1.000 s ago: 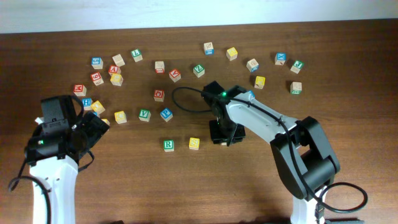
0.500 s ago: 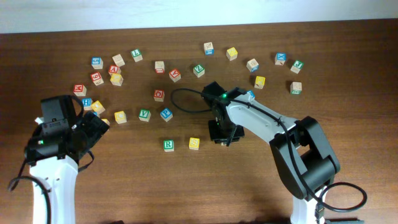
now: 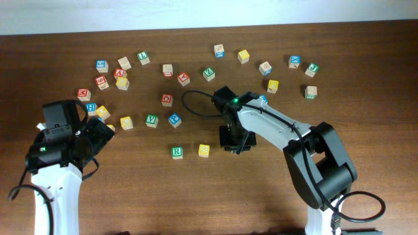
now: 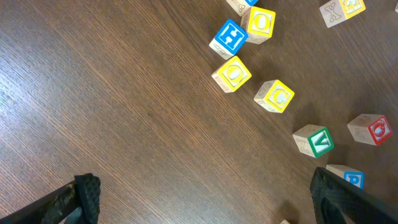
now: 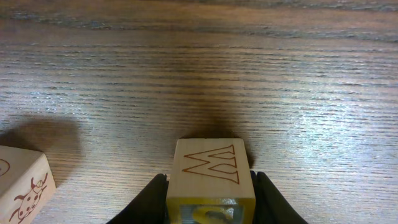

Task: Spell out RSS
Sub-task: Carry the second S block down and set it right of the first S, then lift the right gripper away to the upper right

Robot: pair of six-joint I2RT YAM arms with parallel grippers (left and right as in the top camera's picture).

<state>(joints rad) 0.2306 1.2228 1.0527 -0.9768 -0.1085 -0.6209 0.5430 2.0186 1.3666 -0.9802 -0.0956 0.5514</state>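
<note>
The right fingers [image 5: 155, 198] are drawn in narrow and grip a small wooden cube with a yellow face and an engraved W on its side [image 5: 211, 169]. One dark pad presses each flank, and the yellow face is turned toward the wrist camera. The cube hangs low over the dark brown wooden counter [image 5: 298, 74]; I cannot tell whether it touches the wood. To its left in that view, apart from it, stands a pale wooden cube with a brown cow drawn on its side [image 5: 18, 186].

From overhead, the right fingers [image 3: 234, 141] hide the cube they hold. Just to their left lies a small yellow-faced wooden cube [image 3: 204, 150], its letter an S. Left of that, apart from it, lies a small wooden cube with a green-and-white R face [image 3: 177, 152]. The three form a row near the counter's middle.

The left fingers [image 4: 84, 199] are spread wide with nothing between them, at the counter's left side. Ahead of them lie a blue H cube [image 4: 227, 37], two yellow-faced cubes [image 4: 232, 73] side by side, and a green V cube [image 4: 314, 140]. More lettered cubes [image 3: 167, 70] are scattered along the far side.
</note>
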